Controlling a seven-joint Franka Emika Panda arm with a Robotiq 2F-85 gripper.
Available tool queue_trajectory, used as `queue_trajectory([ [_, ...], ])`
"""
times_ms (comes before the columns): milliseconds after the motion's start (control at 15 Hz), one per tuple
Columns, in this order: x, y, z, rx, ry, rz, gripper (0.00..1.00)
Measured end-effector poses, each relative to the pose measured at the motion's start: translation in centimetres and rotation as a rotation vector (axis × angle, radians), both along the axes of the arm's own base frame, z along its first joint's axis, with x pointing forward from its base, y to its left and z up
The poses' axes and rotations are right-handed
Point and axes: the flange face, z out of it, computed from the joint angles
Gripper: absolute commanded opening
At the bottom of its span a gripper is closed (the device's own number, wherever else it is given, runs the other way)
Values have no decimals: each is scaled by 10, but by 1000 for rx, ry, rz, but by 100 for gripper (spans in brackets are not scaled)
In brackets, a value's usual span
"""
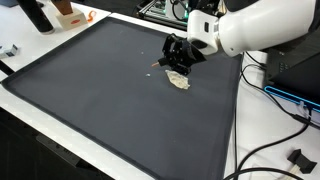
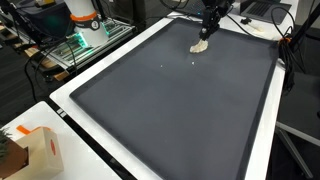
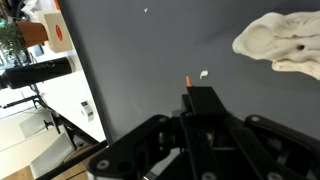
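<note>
Hovering beside cream cloth (image 1: 179, 81), jaws seemingly holding an orange-tipped thing

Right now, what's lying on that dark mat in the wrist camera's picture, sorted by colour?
cream crumpled lump: 1
white specks: 2, the second one farther off
Total: 3

A dark mat (image 1: 90, 100) covers the white table (image 2: 85, 130), an orange-and-white box (image 2: 38, 152) near its corner.
</note>
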Motion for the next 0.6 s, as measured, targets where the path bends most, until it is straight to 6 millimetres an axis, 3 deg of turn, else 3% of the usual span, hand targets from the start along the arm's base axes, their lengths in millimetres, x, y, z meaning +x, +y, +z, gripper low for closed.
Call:
queue_trajectory([
  [600,14,-3,18,89,10,87,3],
])
